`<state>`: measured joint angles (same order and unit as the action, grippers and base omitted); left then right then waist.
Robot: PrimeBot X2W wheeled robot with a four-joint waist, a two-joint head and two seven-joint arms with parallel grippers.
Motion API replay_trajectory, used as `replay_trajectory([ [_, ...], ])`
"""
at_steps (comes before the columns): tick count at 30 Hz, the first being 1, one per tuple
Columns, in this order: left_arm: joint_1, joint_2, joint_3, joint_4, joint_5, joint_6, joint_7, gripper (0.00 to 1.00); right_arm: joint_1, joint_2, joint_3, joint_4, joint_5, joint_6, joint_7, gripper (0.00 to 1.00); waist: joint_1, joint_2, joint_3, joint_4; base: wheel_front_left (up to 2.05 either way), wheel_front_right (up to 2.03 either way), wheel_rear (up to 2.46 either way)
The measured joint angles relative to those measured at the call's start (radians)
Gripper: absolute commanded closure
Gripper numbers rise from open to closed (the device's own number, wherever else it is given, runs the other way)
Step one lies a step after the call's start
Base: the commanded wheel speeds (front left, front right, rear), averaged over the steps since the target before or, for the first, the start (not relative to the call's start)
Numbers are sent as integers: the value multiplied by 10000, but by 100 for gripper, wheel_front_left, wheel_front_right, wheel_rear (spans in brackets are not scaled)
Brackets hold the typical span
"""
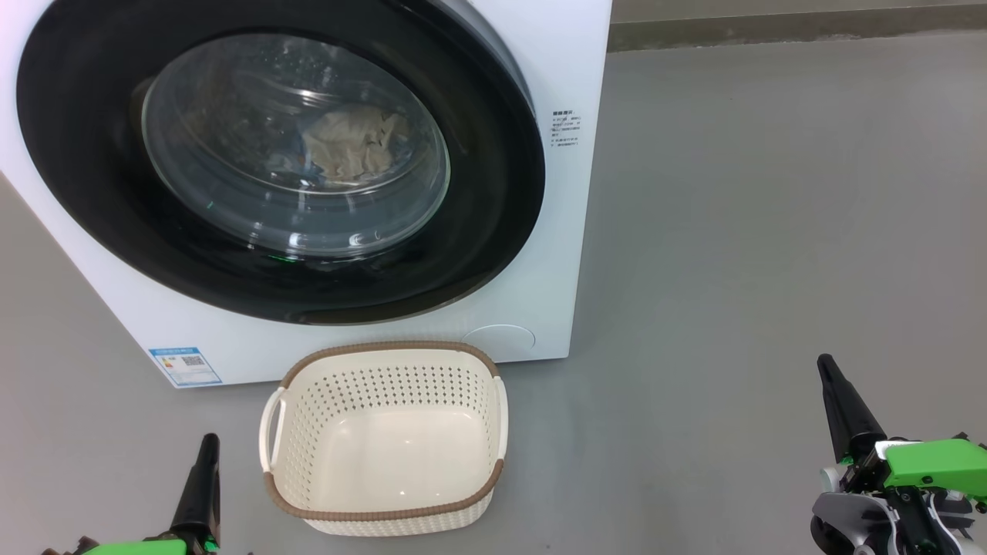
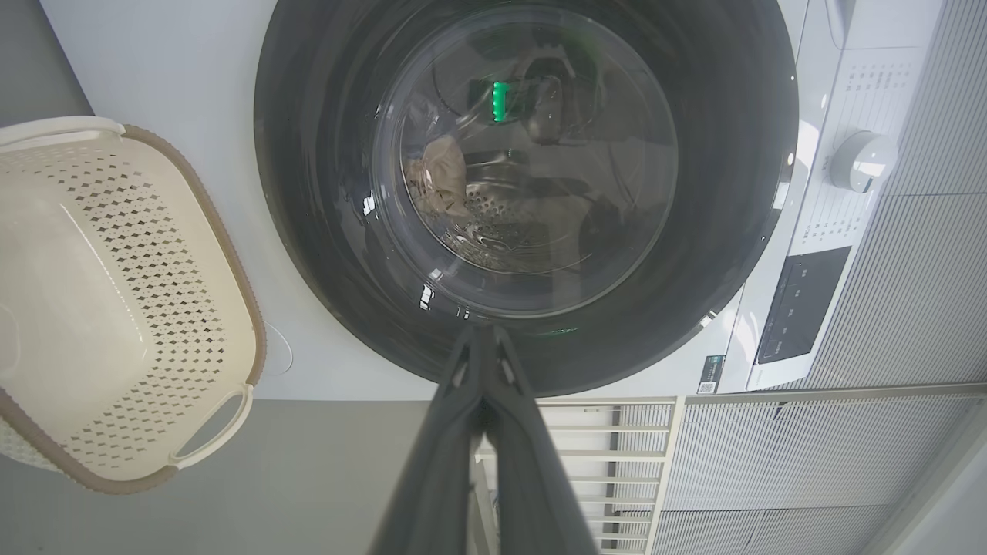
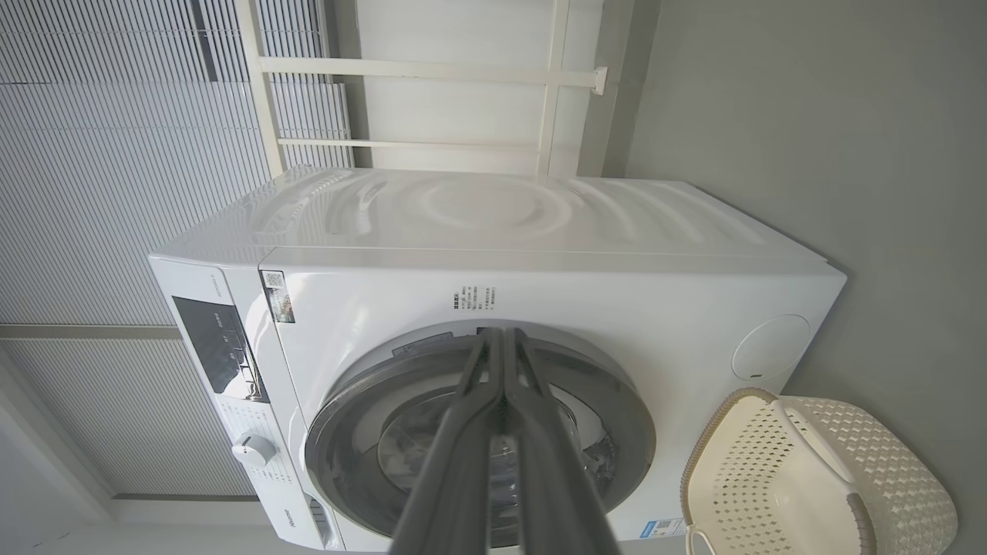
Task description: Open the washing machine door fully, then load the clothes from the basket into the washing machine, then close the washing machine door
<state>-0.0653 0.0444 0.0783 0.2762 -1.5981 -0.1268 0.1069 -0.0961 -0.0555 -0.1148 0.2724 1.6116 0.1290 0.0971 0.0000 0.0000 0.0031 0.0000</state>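
The washing machine is a white front-loader. Its door, black-rimmed with a glass bowl, lies flush against the front. Through the glass I see clothes, cream and pale blue, inside the drum. The basket sits on the floor just in front of the machine with nothing in it. My left gripper is shut at the lower left, beside the basket. My right gripper is shut at the lower right, well away from it. In the left wrist view the left gripper points at the door. The right gripper points at the door's edge.
Grey floor stretches to the right of the machine up to a wall skirting. The control panel with a white knob runs along the machine's top front. A round cover sits low on the front. Slatted panels stand behind.
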Motion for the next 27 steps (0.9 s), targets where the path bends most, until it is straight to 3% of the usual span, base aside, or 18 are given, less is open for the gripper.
replay_trajectory([
  [27, -3, -8, 21, 0, -27, 0, 0, 100, 2, 56, -96, 0, 2, -2, 46, 100, 0, 0, 0, 0, 0, 0, 0],
])
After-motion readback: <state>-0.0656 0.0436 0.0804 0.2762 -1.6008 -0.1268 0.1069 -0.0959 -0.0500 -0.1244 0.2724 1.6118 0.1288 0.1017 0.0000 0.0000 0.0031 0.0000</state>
